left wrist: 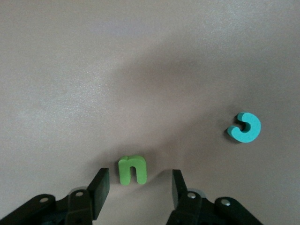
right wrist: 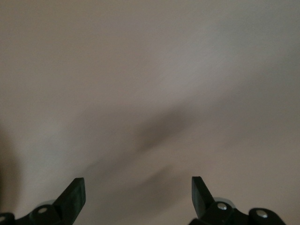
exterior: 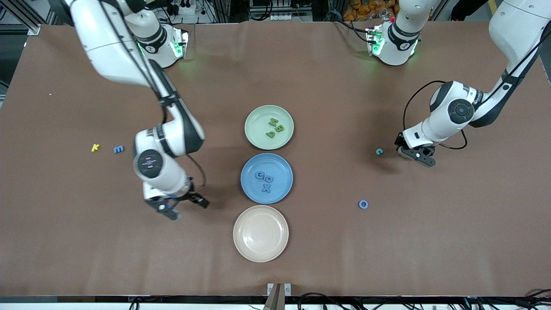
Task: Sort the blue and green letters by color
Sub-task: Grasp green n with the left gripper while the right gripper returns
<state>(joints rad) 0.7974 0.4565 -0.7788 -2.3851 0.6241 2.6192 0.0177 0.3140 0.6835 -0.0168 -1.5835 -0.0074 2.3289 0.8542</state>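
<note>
My left gripper is open and low over the table at the left arm's end. In the left wrist view a green letter n lies on the table just ahead of its open fingertips, untouched. The gripper hides the n in the front view. A teal letter C lies beside the gripper and also shows in the left wrist view. A blue O lies nearer the camera. A blue m lies toward the right arm's end. My right gripper is open and empty over bare table.
Three plates stand in a row mid-table. The green plate holds three green letters. The blue plate holds three blue letters. The cream plate, nearest the camera, holds nothing. A yellow K lies beside the blue m.
</note>
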